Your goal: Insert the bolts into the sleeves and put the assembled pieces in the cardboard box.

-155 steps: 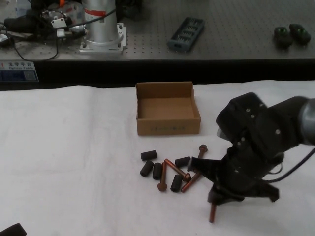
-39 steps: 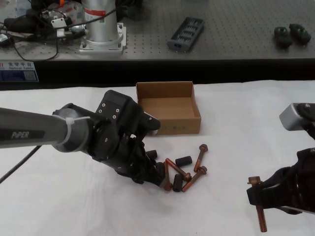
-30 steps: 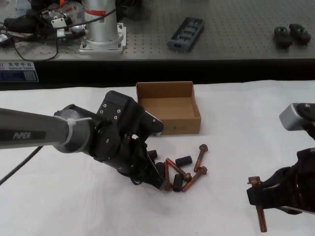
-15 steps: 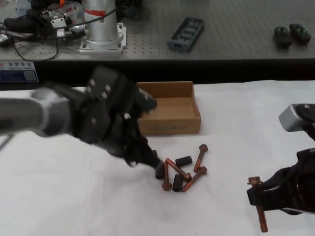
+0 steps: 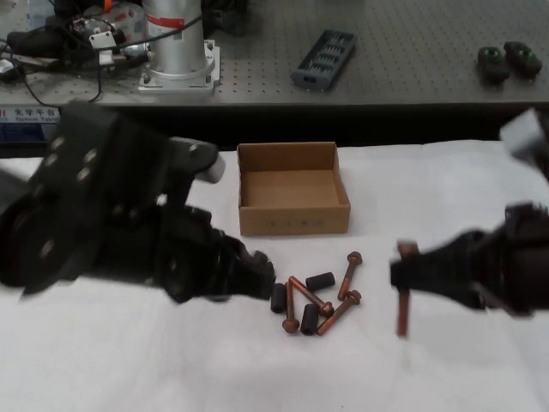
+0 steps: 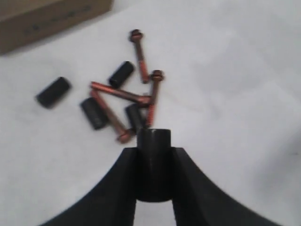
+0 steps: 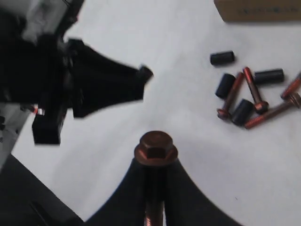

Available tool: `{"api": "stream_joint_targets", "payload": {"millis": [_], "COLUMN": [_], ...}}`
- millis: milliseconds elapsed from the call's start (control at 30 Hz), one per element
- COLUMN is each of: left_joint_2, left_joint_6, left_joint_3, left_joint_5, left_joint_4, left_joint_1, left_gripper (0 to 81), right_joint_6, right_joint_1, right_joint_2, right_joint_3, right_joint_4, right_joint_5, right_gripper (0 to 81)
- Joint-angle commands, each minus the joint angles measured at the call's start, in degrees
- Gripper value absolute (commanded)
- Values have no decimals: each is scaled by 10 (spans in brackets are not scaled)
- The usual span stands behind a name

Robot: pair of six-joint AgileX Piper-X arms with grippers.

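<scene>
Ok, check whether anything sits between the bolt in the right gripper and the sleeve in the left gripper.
Nothing visible does. From the right wrist view, bare cloth lies between the held bolt and the sleeve in the left gripper; the loose pile lies off to the side of that line.

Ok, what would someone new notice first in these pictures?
Both arms hold a part: the left gripper pinches a black sleeve, and the right gripper grips a copper bolt, head up. Between them lies a heap of loose bolts and sleeves, just in front of the open cardboard box.
</scene>
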Motion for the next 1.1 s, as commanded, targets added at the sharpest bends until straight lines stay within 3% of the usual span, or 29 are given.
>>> {"api": "stream_joint_targets", "payload": {"millis": [0,200,533,1067], "left_joint_2": [-27,-53,-53,-53], "left_joint_6": [-38,-116,-129,-163], "left_joint_3": [23,71,70,70], "left_joint_5": [58,132,232,230], "left_joint_4": [-73,-215,-247,-297], "left_joint_1": [-2,-2,-2,-2], "left_gripper": [6,6,6,6], "right_joint_6": [41,85,123,136], "right_joint_1": [1,1,1,-19], "right_joint_2": [12,44,57,57], "right_joint_3": [-5,-10,-10,-10], "right_joint_4": [-77,-144,-221,-243], "right_joint_5": [-31,-46,-52,-44], "right_gripper": [19,19,19,19]}}
